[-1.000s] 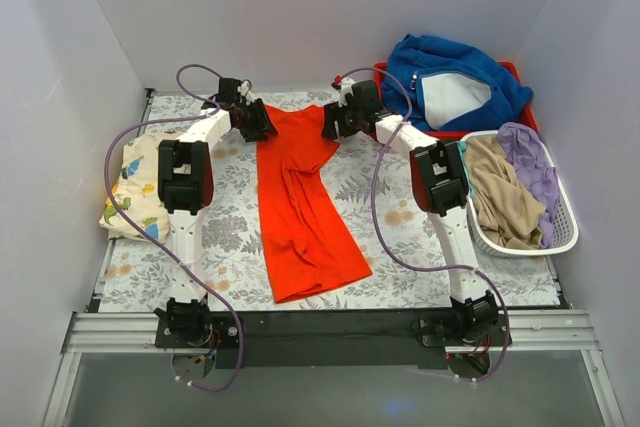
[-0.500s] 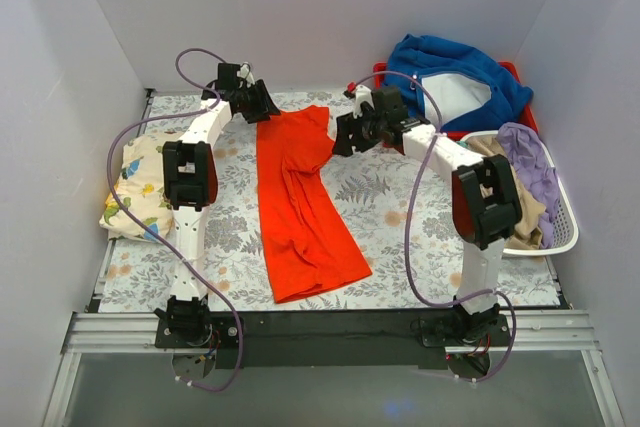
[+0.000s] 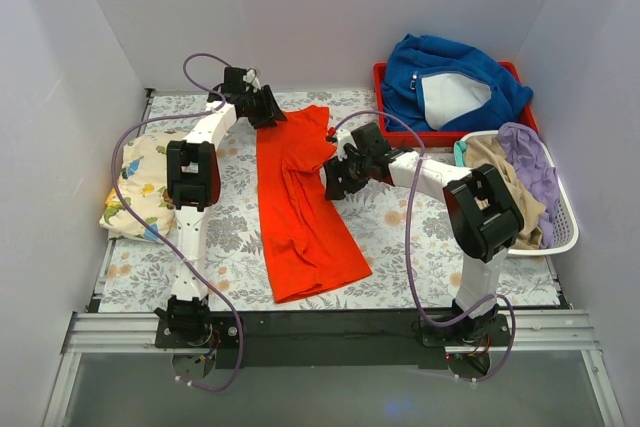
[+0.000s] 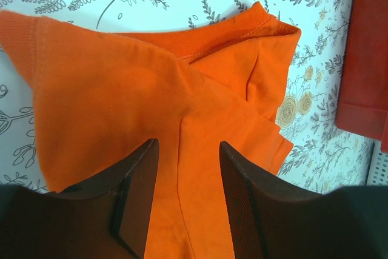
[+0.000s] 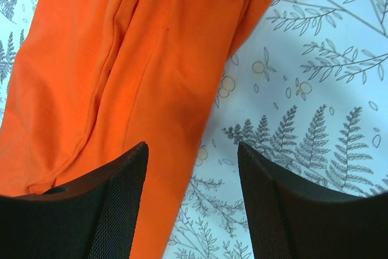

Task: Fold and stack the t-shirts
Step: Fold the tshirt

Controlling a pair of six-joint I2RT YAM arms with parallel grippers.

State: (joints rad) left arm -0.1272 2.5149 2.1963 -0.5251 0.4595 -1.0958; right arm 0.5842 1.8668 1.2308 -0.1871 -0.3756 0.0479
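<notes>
The orange-red t-shirt lies as a long, narrow, creased strip down the middle of the floral table cover. My left gripper is open over its far left corner; in the left wrist view orange cloth lies under and between the fingers. My right gripper is open at the shirt's right edge, about midway along it. In the right wrist view the shirt's edge runs between the open fingers. The cream dinosaur-print t-shirt lies folded at the left edge.
A red tray at the back right holds a thick blue garment. A white basket at the right holds beige and purple clothes. White walls stand close on three sides.
My right gripper left the shirt's far right shoulder and moved nearer, down its right edge. My left gripper shifted slightly farther back and right. The shirt's top is still partly folded over.
</notes>
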